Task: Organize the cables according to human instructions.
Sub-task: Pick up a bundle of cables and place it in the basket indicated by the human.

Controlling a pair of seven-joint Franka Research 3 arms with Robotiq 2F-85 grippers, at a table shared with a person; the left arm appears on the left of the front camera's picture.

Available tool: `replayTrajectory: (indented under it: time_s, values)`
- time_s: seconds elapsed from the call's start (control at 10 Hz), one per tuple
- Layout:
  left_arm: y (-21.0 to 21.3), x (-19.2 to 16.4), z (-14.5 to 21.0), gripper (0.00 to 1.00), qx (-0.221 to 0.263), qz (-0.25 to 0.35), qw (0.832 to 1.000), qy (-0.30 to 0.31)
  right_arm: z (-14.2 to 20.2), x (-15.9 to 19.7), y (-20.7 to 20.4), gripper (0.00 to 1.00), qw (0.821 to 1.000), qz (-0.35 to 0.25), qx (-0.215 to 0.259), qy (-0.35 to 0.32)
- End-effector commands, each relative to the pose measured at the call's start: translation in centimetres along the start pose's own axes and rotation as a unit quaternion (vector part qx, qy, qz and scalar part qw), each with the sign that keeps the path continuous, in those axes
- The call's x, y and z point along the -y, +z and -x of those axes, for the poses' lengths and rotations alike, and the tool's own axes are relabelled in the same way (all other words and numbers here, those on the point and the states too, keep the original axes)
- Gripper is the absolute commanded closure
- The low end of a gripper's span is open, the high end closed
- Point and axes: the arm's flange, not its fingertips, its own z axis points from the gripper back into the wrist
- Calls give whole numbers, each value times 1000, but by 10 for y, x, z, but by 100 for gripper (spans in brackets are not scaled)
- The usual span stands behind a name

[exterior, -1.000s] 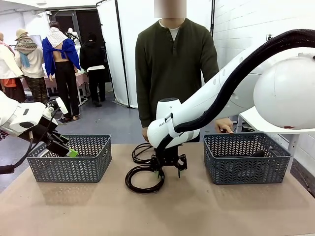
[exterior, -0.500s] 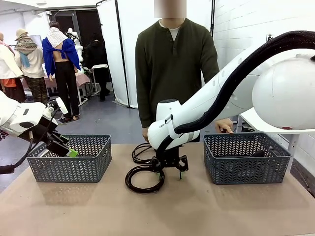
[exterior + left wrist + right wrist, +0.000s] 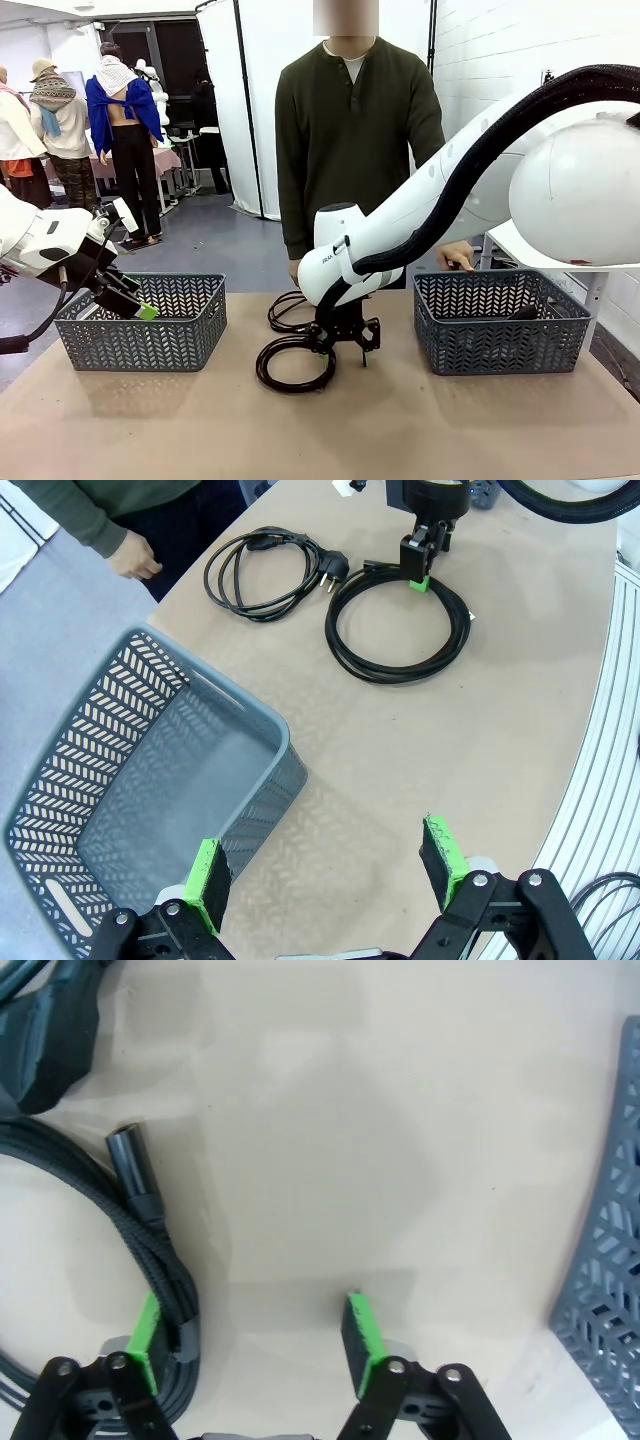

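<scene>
Right tool [image 3: 250,1308]: you see it spread wide, low over the desk [image 3: 300,1110], one cable [image 3: 160,1250] seemingly touching one pad [image 3: 145,1335].
Left tool [image 3: 322,845]: released, hanging above your basket [image 3: 255,725] rim.

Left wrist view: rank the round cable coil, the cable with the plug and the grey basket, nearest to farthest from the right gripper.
1. round cable coil: directly under the right gripper, at the coil's far rim.
2. cable with the plug: beside the coil, toward the person's side of the table.
3. grey basket: clearly farthest, at the view's lower left.
</scene>
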Motion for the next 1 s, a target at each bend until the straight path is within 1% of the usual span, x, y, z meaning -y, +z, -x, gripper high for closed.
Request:
replayTrajectory:
  time_s: [0.0,0.2,0.4,0.9]
  values:
    - [-1,-3,2,0,3,2,1000,2,-5,-6,-4,40,1000,2,16,-12]
    - [-1,-3,2,0,3,2,1000,2,-4,-5,-5,69,1000,-20,6,-7]
    - [-1,-3,2,0,3,2,1000,2,-3,-5,0,100,1000,-19,0,2]
    - [-1,-3,2,0,3,2,1000,2,2,-2,12,100,1000,-12,-12,21]
